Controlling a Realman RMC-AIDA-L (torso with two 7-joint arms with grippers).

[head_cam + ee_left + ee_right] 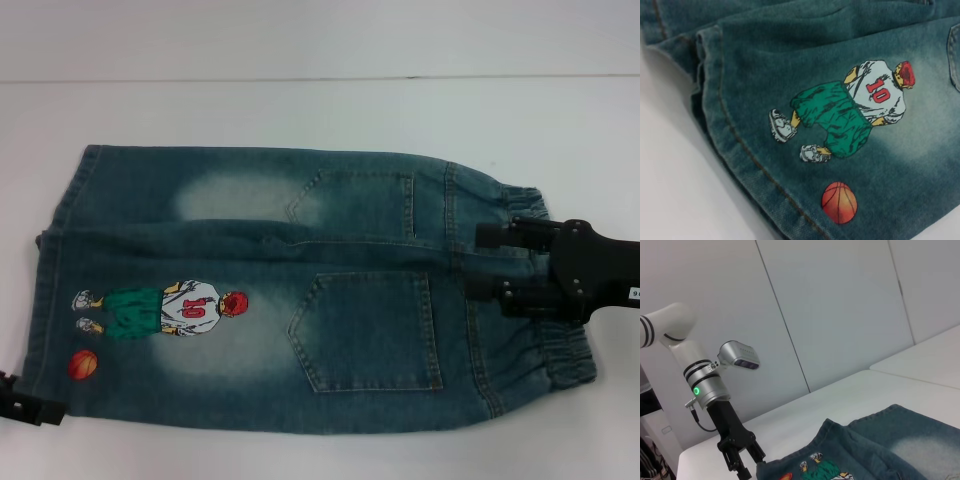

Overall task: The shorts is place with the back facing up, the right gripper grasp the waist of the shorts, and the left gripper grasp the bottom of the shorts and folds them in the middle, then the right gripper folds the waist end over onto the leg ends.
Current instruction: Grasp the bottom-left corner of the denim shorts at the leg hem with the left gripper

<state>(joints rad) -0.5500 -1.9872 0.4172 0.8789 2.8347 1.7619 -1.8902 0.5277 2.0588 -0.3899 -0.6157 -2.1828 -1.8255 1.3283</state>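
My shorts (300, 290) lie flat, back up, centre-table. My right gripper (490, 265), at three o'clock, has its fingers spread well above the waist (540, 290); it should close squarely on the elastic. My left gripper (30, 400), at eight o'clock by the hems (45, 300), looks open, and should bite both layers.

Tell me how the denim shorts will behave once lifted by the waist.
The shorts will probably droop: they lie flat on the table, creased. The gathered waist looks bulky enough to pinch. The right gripper is well above it; the left gripper is by the hem.
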